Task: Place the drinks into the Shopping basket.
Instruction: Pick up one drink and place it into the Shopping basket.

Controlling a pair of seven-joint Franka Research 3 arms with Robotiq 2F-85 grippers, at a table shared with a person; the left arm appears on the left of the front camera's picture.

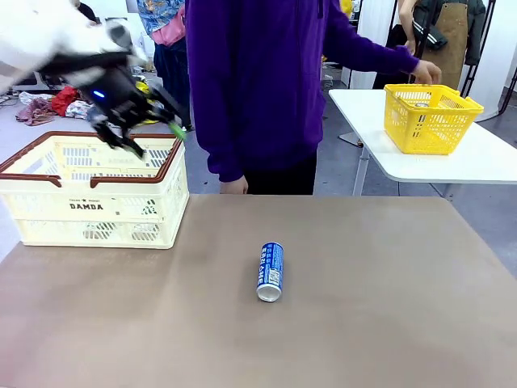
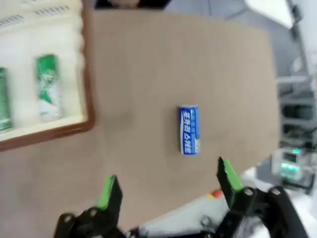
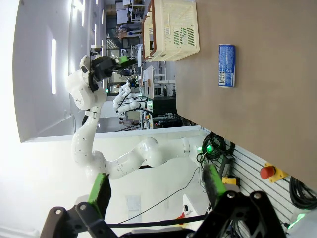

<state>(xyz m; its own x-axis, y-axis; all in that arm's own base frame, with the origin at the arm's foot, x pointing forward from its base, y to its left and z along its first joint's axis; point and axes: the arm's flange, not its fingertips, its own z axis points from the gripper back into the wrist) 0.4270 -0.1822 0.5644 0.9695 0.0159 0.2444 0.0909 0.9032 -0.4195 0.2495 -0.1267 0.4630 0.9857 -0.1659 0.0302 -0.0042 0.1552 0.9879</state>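
**One blue can left on the table, both grippers empty**

- Shopping basket (image 1: 97, 206): sits at the table's far-left corner. The left wrist view shows two green cans (image 2: 48, 87) lying flat on its floor.
- Left gripper (image 1: 160, 139): hangs above the basket's rim, jaws apart, nothing between them.
- Right gripper (image 3: 156, 186): jaws wide apart and empty, well back from the work, off the table's near edge.
- Blue can (image 1: 271, 272): lies on its side mid-table, well clear of the basket, silver end toward the robot.

Handling, as I judge it:
- Thin metal wall, so it's stiff enough for a moderate pinch but dents if squeezed hard. The painted skin is smooth and likely slippery.
- It'll roll if nudged sideways.
- Best to grip across the body at mid-length, with the pads square to the long axis.
- Can't tell whether it's full or empty.

Surroundings:
- Table (image 1: 388, 339): flat brown matte top, bare around the can.
- White side table (image 1: 485, 162): stands behind on the right and carries a yellow mesh basket (image 1: 428, 117).
- Person (image 1: 258, 81): in purple at the far edge, one hand (image 1: 424, 73) at that yellow basket.
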